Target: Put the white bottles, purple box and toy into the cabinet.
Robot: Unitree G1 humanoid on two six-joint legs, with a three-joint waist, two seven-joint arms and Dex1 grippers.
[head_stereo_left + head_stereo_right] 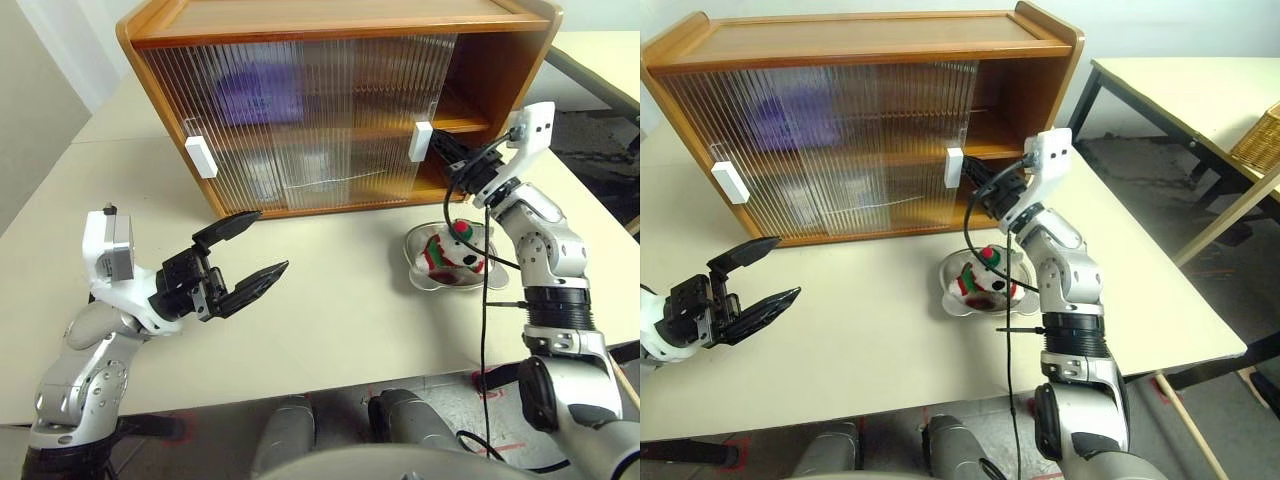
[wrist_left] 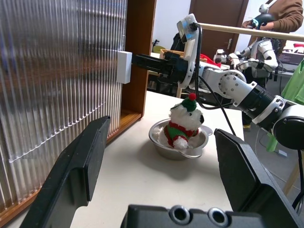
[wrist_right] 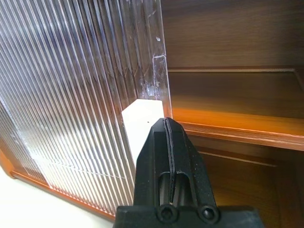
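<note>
Head view: purple box (image 1: pixel 258 92) just a lilac blur behind cabinet (image 1: pixel 330 25) ribbed doors, bottles indistinct. Toy (image 1: pixel 455 250) in steel bowl (image 1: pixel 425 272) on table (image 1: pixel 330 290). L gripper (image 1: pixel 245 255) fingers spread, empty. R wrist view: R gripper (image 3: pixel 166 124) fingers pressed together at white handle (image 3: pixel 140 118); contact unclear.

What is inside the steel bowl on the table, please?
The toy, a white plush dog with striped sweater and green hat, sits upright inside the steel bowl. The bowl's bottom under the toy is covered, so anything beneath it cannot be seen.
</note>
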